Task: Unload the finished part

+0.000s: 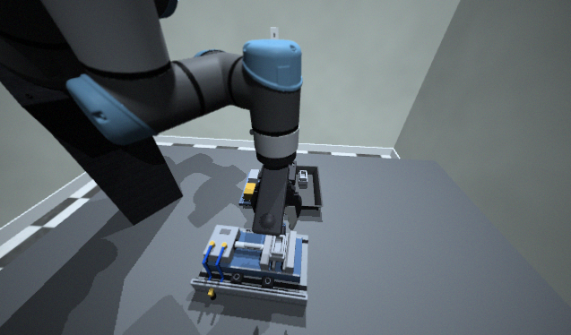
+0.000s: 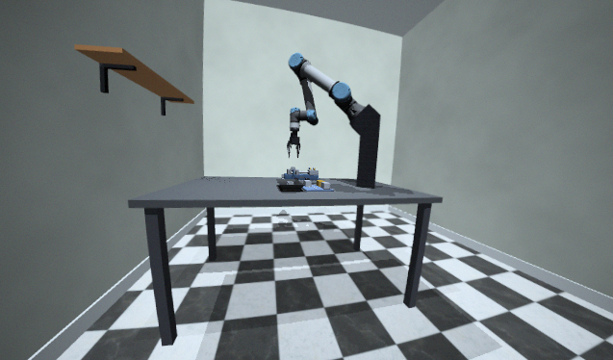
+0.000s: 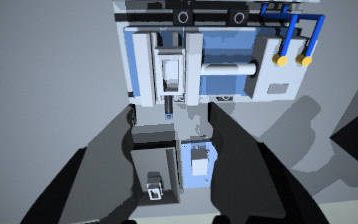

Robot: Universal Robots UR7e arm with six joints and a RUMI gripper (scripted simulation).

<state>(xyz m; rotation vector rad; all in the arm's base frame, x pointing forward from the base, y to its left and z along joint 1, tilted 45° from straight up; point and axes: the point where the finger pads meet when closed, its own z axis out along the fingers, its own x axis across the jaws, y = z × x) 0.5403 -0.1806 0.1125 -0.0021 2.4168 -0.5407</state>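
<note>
Approach step — gripper (image 3: 172, 117) released, holding nothing, hovering above vise (image 3: 202, 65). Pocketed block (image 3: 171, 72) sits clamped ahead of fingertips — next, probably descend and straddle it.

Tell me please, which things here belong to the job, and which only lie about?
Job:
pocketed part, clamped in vise
black outfeed tray
finished part already there
pincer, open, empty

Lying about:
blue plate with plain block
wall shelf
</note>
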